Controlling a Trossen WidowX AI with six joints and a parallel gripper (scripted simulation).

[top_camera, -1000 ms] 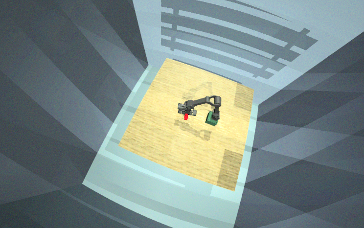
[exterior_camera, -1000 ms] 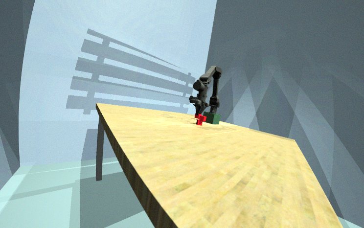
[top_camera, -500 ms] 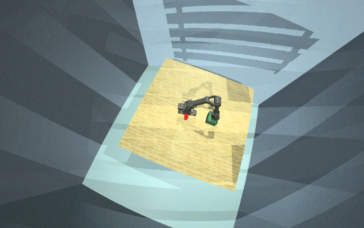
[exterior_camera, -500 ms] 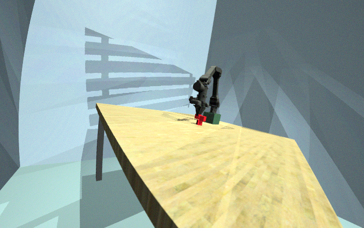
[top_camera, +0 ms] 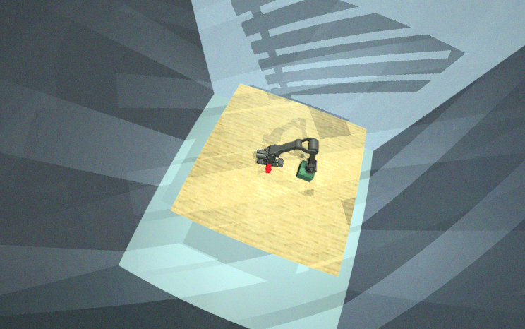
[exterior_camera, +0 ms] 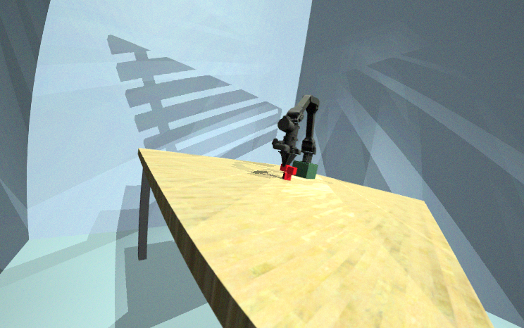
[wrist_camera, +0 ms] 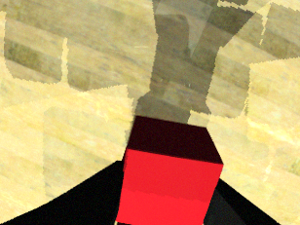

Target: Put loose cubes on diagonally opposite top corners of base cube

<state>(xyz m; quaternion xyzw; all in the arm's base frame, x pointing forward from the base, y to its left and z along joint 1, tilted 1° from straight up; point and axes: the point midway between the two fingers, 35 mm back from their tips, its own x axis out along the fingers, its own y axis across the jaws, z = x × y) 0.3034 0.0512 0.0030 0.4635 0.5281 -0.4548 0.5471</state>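
My gripper (exterior_camera: 284, 165) (wrist_camera: 166, 178) is shut on a red cube (exterior_camera: 282, 167) (wrist_camera: 168, 176), one black finger on each side of it. In the exterior view the base cube (exterior_camera: 287, 177), also red, stands on the table. The other loose cube (exterior_camera: 291, 170) sits on its top, offset to the right. The held cube is at about that cube's height, at the upper left of the base cube. Whether it touches the base cube, and any gap between the loose cubes, cannot be made out. The top view shows the cubes only as one small red patch; the wrist view hides the base cube.
The arm's green base block (top_camera: 305, 172) (exterior_camera: 309, 170) stands on the wooden table (top_camera: 248, 217) (exterior_camera: 309, 250), to the right of the cubes in the top and exterior views. The arm arches from it to the cubes. Shadows fall across the table and walls.
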